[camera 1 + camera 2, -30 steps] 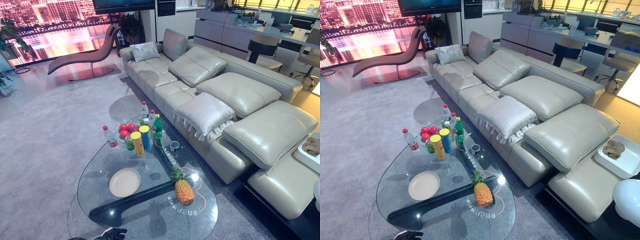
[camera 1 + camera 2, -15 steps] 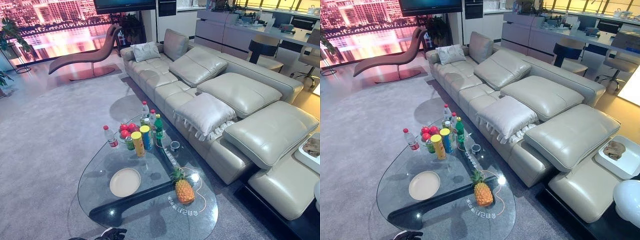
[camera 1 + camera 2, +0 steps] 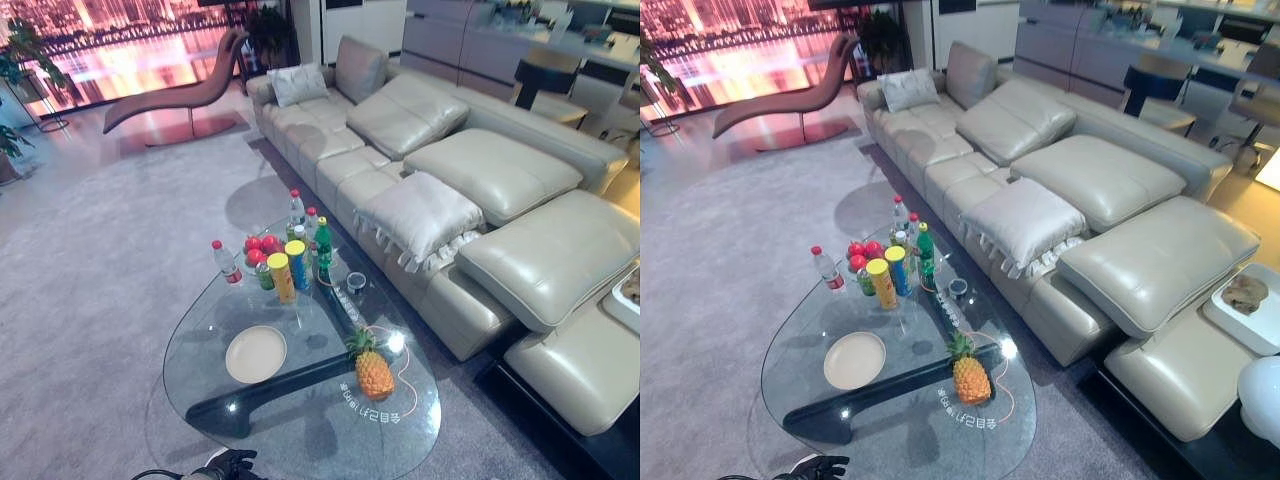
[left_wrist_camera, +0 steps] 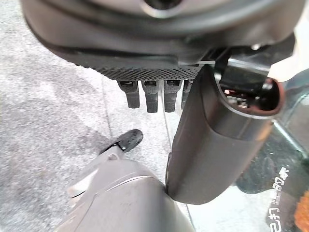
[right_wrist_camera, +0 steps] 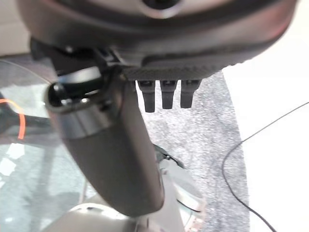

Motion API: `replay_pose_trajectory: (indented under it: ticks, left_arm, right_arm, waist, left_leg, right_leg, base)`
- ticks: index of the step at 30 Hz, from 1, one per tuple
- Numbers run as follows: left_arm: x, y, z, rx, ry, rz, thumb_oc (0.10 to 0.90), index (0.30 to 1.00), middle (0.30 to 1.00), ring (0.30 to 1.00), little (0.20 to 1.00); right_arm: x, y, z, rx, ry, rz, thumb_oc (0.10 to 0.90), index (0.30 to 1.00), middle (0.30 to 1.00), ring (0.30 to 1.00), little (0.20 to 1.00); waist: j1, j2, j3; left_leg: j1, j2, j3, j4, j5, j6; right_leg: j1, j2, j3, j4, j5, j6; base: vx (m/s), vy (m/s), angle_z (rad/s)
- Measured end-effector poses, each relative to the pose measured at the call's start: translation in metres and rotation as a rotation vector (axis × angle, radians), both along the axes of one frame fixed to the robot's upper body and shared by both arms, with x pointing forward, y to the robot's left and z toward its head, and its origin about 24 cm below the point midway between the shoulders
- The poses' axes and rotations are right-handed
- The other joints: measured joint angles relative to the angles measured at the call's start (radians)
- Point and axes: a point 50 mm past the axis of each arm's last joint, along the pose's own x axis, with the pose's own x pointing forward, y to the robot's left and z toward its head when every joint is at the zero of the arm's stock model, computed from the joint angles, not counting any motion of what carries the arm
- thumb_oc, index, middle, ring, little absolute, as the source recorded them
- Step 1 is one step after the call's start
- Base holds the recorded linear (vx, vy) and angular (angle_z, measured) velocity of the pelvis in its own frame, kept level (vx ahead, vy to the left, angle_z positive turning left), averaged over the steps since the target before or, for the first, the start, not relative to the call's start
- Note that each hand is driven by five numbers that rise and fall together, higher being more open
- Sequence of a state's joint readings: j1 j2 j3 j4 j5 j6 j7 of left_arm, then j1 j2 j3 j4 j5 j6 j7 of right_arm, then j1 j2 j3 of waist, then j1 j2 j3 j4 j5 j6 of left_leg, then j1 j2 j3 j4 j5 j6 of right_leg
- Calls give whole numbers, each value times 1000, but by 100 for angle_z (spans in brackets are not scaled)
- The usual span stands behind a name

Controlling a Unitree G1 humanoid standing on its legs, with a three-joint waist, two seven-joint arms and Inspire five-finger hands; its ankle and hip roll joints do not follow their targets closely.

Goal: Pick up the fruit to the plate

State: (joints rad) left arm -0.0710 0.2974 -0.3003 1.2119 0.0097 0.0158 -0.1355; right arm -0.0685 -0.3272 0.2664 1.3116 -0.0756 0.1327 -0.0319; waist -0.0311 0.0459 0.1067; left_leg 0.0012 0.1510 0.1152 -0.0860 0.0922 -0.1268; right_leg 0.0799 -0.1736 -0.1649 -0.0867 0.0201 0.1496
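A long pale leather sofa (image 3: 480,170) runs along the right side of the room, with a loose cushion (image 3: 418,213) resting on its seat near the table. On the grey carpet (image 3: 100,260) in front of it stands a rounded glass table (image 3: 300,420). At the table's far end there is a cluster of bottles (image 3: 310,235) and tall cans (image 3: 282,277), with a bowl of red apples (image 3: 258,250) just behind the cans. A pineapple (image 3: 374,372) lies on the glass at the near right, well apart from the empty cream plate (image 3: 256,353), which sits at the near left. No fruit is on the plate. The left hand (image 4: 159,94) hangs low beside the table, its fingers straight and relaxed, holding nothing. The right hand (image 5: 164,92) also hangs loose, fingers straight and empty, above the carpet by the table's edge.
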Motion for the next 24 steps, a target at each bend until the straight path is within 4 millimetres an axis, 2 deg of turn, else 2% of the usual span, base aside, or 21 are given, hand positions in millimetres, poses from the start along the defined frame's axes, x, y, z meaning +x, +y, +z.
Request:
replay_pose_trajectory:
  ticks: [2,3,6,8,11,13,15,17,19,21,23,24]
  left_arm:
    - [14,-2,4,-2,-46,16,800,900,900,900,900]
    - [26,-3,8,-2,-76,23,800,900,900,900,900]
    - [51,-2,18,-16,-157,78,800,900,900,900,900]
    - [64,5,26,-77,-189,116,800,900,900,900,900]
    - [79,11,38,-259,-203,139,800,900,900,900,900]
    - [91,9,46,-354,-229,152,800,900,900,900,900]
    - [104,4,54,-424,-293,210,800,900,900,900,900]
    - [117,-5,60,-479,-368,273,800,900,900,900,900]
    - [135,-11,73,-524,-475,351,800,900,900,900,900]
    - [156,-12,93,-553,-609,407,800,900,900,900,900]
    - [173,-10,110,-561,-704,435,800,900,900,900,900]
    - [175,-10,111,-555,-709,443,800,900,900,900,900]
  right_arm:
    - [15,-5,5,-29,-47,4,800,900,900,900,900]
    - [28,-9,10,-46,-83,-1,800,900,900,900,900]
    - [51,-16,20,-84,-150,-22,800,900,900,900,900]
    - [74,-19,30,-99,-225,-45,800,900,900,900,900]
    - [112,-28,53,-129,-359,-67,800,900,900,900,900]
    - [137,-36,73,-173,-464,-46,800,900,900,900,900]
    - [165,-34,94,-223,-613,-29,800,900,900,900,900]
    - [183,-25,110,-243,-753,-11,800,900,900,900,900]
    - [196,-15,121,-257,-859,-13,800,900,900,900,900]
    - [204,-4,129,-280,-959,-32,800,900,900,900,900]
    - [207,-3,136,-314,-1027,-50,800,900,900,900,900]
    - [208,-2,137,-322,-1038,-55,800,900,900,900,900]
  waist:
    - [-2,30,38]
    - [-4,40,87]
    - [-3,59,181]
    - [-2,64,246]
    - [0,76,321]
    - [2,86,364]
    - [3,90,404]
    - [3,90,405]
    - [5,77,415]
    - [3,62,421]
    - [2,61,422]
    - [2,61,422]
  left_leg:
    - [-67,-2,-18,1,22,1]
    - [-97,-4,-22,1,35,6]
    - [-154,-9,-44,1,60,11]
    - [-198,-14,-44,1,74,15]
    - [-258,-23,-43,1,89,23]
    - [-299,-30,-42,1,102,31]
    - [-341,-36,-38,2,114,38]
    - [-408,-38,-39,7,124,43]
    - [-464,-44,-42,34,125,43]
    - [-513,-53,-42,64,121,48]
    - [-567,-65,-48,111,110,54]
    - [-580,-66,-49,125,106,54]
  right_leg:
    - [-66,0,-2,1,14,-1]
    - [-86,0,-2,2,32,0]
    - [-134,-1,-13,2,50,0]
    - [-176,-6,-15,1,59,2]
    - [-239,-13,-11,1,80,6]
    - [-281,-20,-4,2,93,10]
    - [-338,-27,10,23,102,12]
    - [-427,-32,14,72,91,17]
    - [-499,-42,23,134,69,17]
    - [-584,-57,36,244,20,18]
    - [-665,-76,44,356,-29,16]
    - [-682,-80,48,381,-39,15]
  base:
    - [-222,-7,7]
    - [-199,-4,8]
    - [-163,-5,15]
    - [-131,-15,5]
    - [-102,6,-1]
    - [-162,21,-3]
    - [-145,12,-10]
    - [-103,7,-1]
    - [-77,-8,4]
    - [-71,-25,9]
    - [-41,-46,18]
    - [-23,-37,14]
